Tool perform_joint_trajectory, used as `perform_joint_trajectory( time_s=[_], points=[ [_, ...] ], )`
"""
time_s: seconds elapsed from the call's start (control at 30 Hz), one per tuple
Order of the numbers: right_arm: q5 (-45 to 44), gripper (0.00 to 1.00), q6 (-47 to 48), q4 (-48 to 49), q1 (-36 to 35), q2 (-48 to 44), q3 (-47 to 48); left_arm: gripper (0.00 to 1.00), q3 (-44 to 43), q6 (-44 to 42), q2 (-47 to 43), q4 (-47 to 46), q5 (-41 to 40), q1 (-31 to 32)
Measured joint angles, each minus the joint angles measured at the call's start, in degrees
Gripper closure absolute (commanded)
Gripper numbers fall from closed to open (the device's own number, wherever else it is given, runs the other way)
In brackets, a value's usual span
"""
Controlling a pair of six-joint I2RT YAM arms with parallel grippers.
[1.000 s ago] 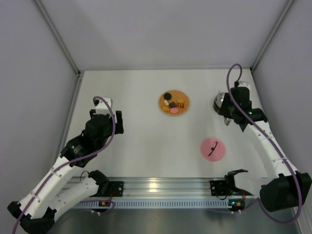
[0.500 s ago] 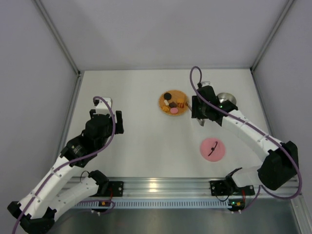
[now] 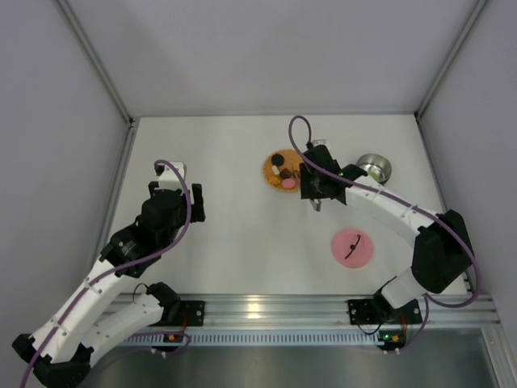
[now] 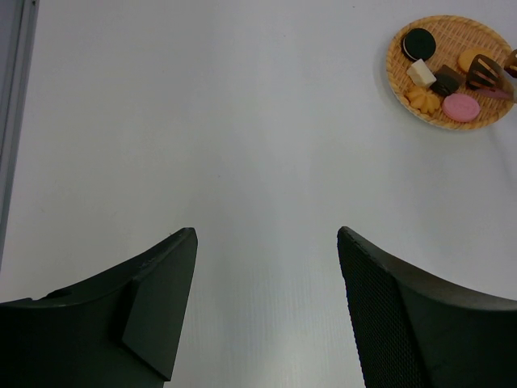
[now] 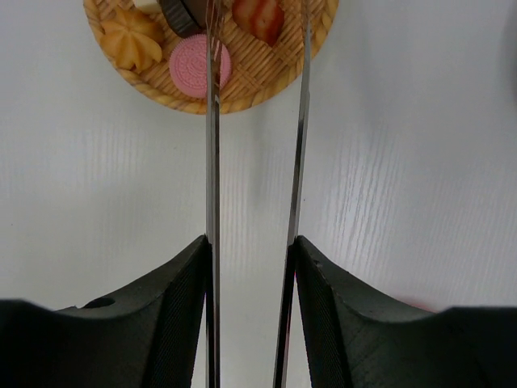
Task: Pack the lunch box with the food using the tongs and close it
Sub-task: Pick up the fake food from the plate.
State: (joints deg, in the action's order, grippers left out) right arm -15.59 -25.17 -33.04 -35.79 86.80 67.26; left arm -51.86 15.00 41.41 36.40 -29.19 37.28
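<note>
My right gripper (image 5: 250,242) is shut on the tongs (image 5: 212,162), one slender silver arm against each finger. The tong tips reach over the near edge of the woven mat (image 5: 242,90), above the food: a pink round piece (image 5: 199,65), a yellow cookie (image 5: 133,36) and a reddish piece (image 5: 260,18). From above, the right gripper (image 3: 312,183) sits just right of the food (image 3: 283,171). The steel lunch box (image 3: 374,167) stands to the right, apart from the arm. My left gripper (image 4: 266,234) is open over bare table, empty.
The pink disc lid (image 3: 353,246) lies flat in front of the right arm. In the left wrist view the mat (image 4: 396,71) with the food (image 4: 461,107) is far off at the upper right. Grey walls enclose the table on three sides.
The right arm has swung left with the tongs, from over the lunch box to the near edge of the food mat. The left arm has not moved.
</note>
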Motion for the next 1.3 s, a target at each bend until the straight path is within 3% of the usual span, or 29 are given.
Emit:
perform_joint_trajectory(
  time_s=[0.43,0.87,1.3],
  points=[
    [-0.7,0.55,-0.2,0.9,-0.5,2.6,1.5,0.25,0.0,0.0,0.0,0.0,0.0,0.0],
    [-0.9,0.77,-0.5,0.8,-0.5,3.6,2.0,0.25,0.0,0.0,0.0,0.0,0.0,0.0],
    [-3.5,0.79,-0.3,-1.0,-0.5,0.8,5.1,0.25,0.0,0.0,0.0,0.0,0.0,0.0]
  ],
)
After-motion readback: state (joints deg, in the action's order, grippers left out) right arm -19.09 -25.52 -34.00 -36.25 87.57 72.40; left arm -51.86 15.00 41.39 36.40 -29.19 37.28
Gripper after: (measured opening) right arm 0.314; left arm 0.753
